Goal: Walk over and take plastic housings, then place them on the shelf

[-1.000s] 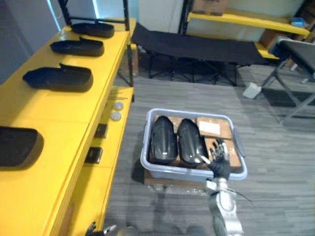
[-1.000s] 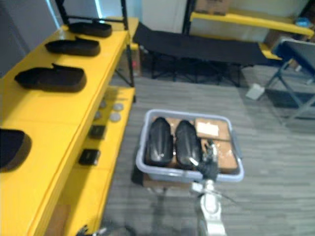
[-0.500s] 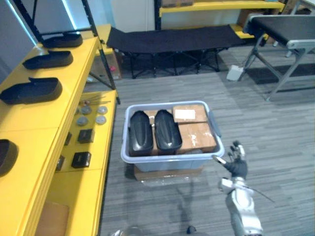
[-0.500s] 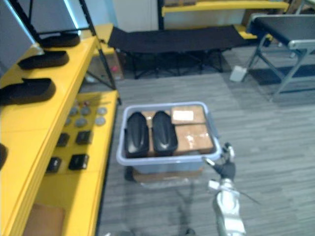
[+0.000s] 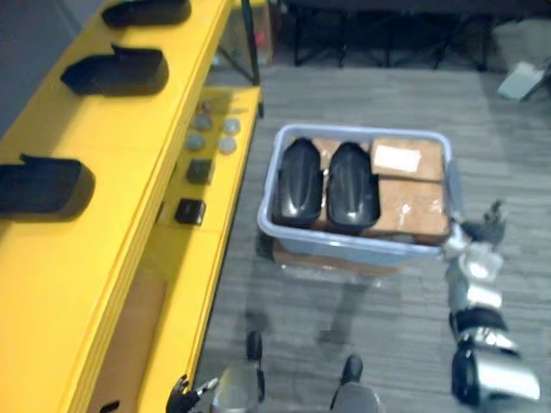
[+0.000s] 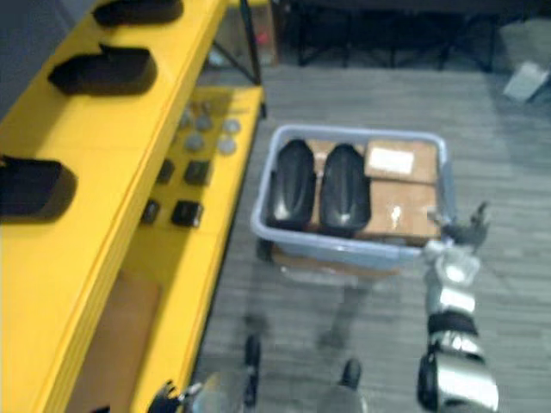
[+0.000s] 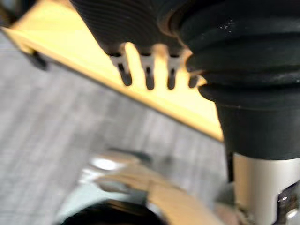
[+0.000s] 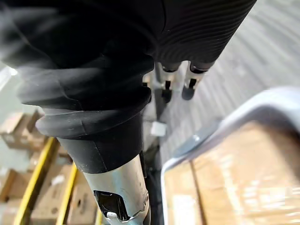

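Two plastic housings, lodged side by side in the grey bin; right hand held empty, fingers loosely straight, just beside its rim; left hand likewise slack and empty near the yellow shelf; the nearer one probably best approached over the rim and gripped across its width.

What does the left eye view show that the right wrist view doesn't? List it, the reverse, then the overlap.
Left eye view: two black housings side by side in the grey bin, other housings on the yellow shelf. Right wrist view: cardboard cartons beside yellow racking, far off. Both: that bin, the brown boxes in it, and the open right hand just outside its corner.
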`<state>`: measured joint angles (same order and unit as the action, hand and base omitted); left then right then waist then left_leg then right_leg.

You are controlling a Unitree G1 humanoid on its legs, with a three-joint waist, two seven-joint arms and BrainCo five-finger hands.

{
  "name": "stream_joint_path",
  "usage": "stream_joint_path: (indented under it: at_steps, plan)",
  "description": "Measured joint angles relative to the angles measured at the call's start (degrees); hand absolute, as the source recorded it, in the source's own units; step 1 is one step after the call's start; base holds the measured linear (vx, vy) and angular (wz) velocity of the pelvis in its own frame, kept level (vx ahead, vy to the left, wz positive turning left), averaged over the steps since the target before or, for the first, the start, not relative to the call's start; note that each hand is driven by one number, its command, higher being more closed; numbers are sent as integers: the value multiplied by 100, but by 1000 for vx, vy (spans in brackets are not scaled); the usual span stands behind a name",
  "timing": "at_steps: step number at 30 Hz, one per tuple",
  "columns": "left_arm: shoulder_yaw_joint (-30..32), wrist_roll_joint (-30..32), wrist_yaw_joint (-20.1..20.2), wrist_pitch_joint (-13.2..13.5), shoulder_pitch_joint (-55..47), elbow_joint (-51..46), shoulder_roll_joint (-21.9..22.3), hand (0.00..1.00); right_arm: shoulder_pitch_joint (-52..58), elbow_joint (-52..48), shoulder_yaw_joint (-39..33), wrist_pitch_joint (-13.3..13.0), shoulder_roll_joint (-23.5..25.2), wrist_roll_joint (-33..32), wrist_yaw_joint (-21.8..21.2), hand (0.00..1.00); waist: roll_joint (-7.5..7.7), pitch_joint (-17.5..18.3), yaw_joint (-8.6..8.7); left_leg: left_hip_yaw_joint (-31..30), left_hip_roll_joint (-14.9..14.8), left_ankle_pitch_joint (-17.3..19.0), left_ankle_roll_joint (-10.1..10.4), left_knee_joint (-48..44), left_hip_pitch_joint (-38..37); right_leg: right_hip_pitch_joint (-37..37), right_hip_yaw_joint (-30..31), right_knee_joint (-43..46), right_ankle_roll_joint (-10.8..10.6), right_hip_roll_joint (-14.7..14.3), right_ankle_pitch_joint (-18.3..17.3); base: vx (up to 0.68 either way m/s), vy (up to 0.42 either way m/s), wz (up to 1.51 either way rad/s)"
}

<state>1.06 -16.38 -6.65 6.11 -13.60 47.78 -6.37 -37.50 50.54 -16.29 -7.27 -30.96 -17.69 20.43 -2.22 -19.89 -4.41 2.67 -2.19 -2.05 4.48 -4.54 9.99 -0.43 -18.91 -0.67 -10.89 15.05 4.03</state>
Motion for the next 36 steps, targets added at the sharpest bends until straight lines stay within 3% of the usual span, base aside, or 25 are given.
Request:
stream_joint_path:
  at_steps: [3, 8, 13, 16, 18, 21, 27, 29, 32, 33, 36]
  plan:
    - [-44, -179, 92, -1, 15, -4, 8, 0, -603, 202, 269, 118, -504, -88, -103, 0, -106, -261, -119, -66, 13, -21, -10, -11, 77, -65, -61, 57, -7, 9, 16, -18, 26, 13]
    - [-227, -341, 123, 14, 4, -171, 5, 0, -1306, 509, 671, 402, -944, -163, -354, 0, -255, -528, -136, -105, 83, -36, -35, -40, 146, -183, -154, 254, -7, 105, 15, -19, 39, 5]
    - [-490, -411, 144, 141, 85, -214, 5, 0, -1978, 1013, 1148, 724, -1369, 58, -567, 0, -521, -785, -141, -219, 178, 32, -130, -403, 547, -423, -264, 457, -3, 215, 9, -68, 56, 11]
    - [-641, -592, 145, 140, 85, -210, 0, 0, -2193, 1221, 1323, 872, -1411, 65, -691, 0, -585, -794, -215, -241, 173, 41, -135, -539, 725, -569, -303, 560, 39, 219, -28, -71, 22, 6]
    - [-815, -631, 155, 131, 170, -206, 4, 0, -2385, 1382, 1504, 1012, -1621, 177, -801, 0, -738, -865, -316, -288, 189, 61, -151, -668, 805, -625, -335, 720, 62, 253, -117, -81, 22, 10]
    - [-926, -706, 192, 130, 186, -202, 2, 0, -2631, 1419, 1705, 1148, -1685, 290, -946, 0, -844, -900, -367, -357, 193, 62, -156, -813, 1010, -864, -357, 1001, 106, 292, -213, -84, 24, 8]
    - [-1236, -849, 269, 96, 195, -153, -1, 0, -2646, 1651, 1934, 1399, -1726, 585, -1185, 0, -917, -910, -515, -417, 267, 47, -163, -889, 1153, -1065, -384, 1311, 115, 402, -377, -43, 15, 7]
    - [-1267, -857, 282, 98, 197, -158, -4, 0, -2649, 1720, 1934, 1546, -1734, 756, -1178, 0, -924, -906, -536, -477, 280, 46, -163, -922, 1247, -1121, -438, 1328, 116, 406, -379, -17, 11, 12]
    - [-1388, -910, 300, 93, 198, -157, 2, 0, -2648, 1920, 1930, 2197, -1741, 985, -1303, 0, -931, -901, -621, -520, 288, 48, -162, -966, 1291, -1147, -468, 1381, 105, 425, -414, -4, 1, 10]
    - [-1466, -978, 298, 98, 198, -158, -11, 0, -2649, 1918, 1923, 2470, -1748, 1153, -1346, 100, -938, -897, -646, -535, 291, 56, -168, -997, 1323, -1158, -484, 1407, 105, 429, -432, 10, 5, 7]
    - [-1547, -1009, 292, 102, 202, -166, -11, 0, -2690, 1971, 1916, 2781, -1893, 1471, -1559, 100, -995, -859, -738, -571, 343, 57, -169, -1007, 1325, -1148, -542, 1472, 98, 475, -483, -5, 13, 11]
